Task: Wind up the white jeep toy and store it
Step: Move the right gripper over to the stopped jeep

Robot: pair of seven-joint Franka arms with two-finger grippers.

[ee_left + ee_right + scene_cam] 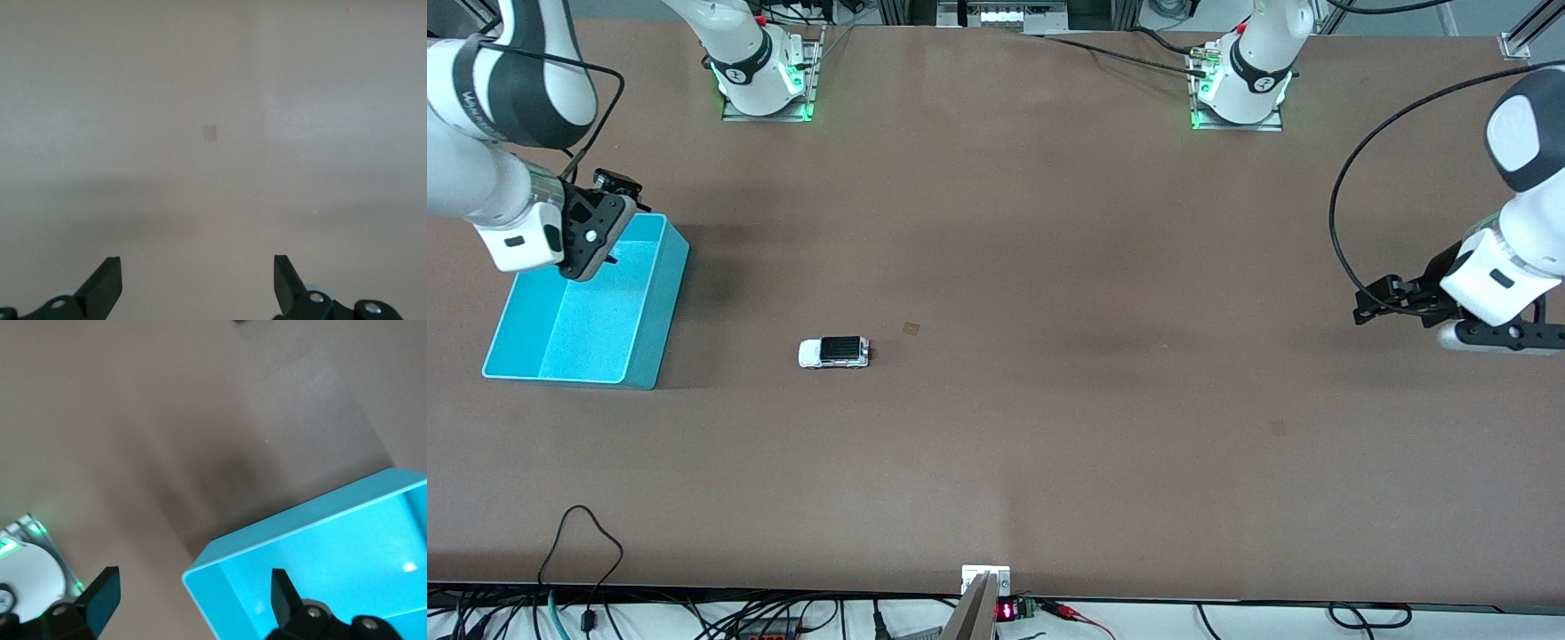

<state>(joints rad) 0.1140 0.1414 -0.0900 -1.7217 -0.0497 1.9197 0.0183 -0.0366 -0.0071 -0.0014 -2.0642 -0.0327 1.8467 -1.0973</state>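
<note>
The white jeep toy, with a black ribbed roof, stands on the brown table near the middle, beside the teal bin. My right gripper is open and empty, in the air over the bin's corner nearest the robots' bases. The right wrist view shows its gripper astride that corner of the bin. My left gripper moves, open and empty, over bare table at the left arm's end. In the left wrist view its gripper has only table below it. The jeep shows in neither wrist view.
The bin is empty and has one compartment. A small square mark lies on the table near the jeep; a similar mark shows in the left wrist view. Cables hang along the table's front edge.
</note>
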